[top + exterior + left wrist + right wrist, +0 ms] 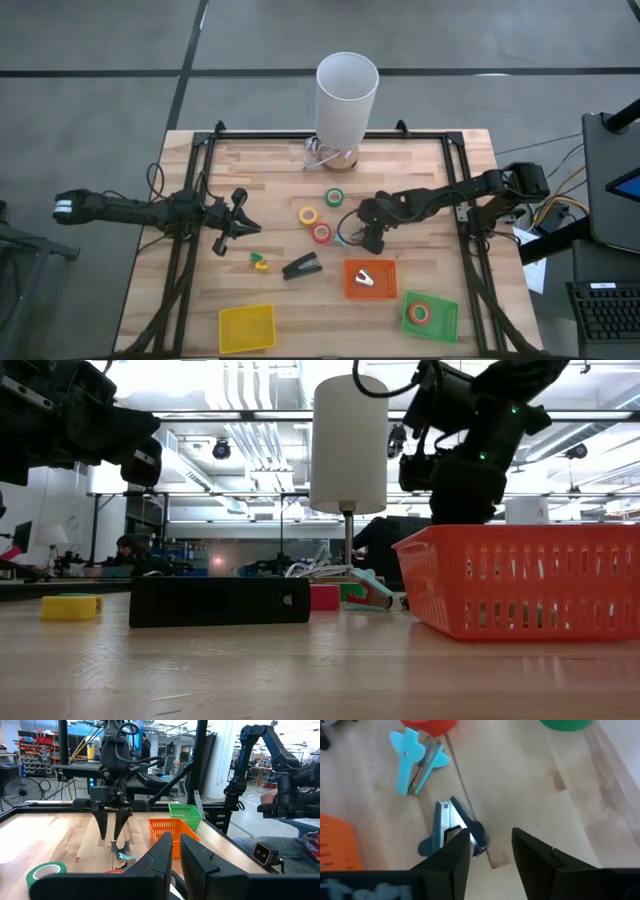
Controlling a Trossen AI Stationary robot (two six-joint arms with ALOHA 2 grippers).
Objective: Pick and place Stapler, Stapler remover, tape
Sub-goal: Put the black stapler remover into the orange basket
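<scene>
The black stapler lies flat on the table, in the low view too. Green, yellow and red tape rolls lie flat mid-table. Another red-orange roll sits in the green basket. Two blue staple removers lie side by side, light blue and darker blue. My right gripper is open, pointing down just above the darker one. My left gripper waits at the table's left with its fingers nearly together.
An orange basket holding a small white object stands near the stapler. A yellow basket sits at the near edge. A small yellow-green piece lies left of the stapler. A tall white cylinder stands at the far edge.
</scene>
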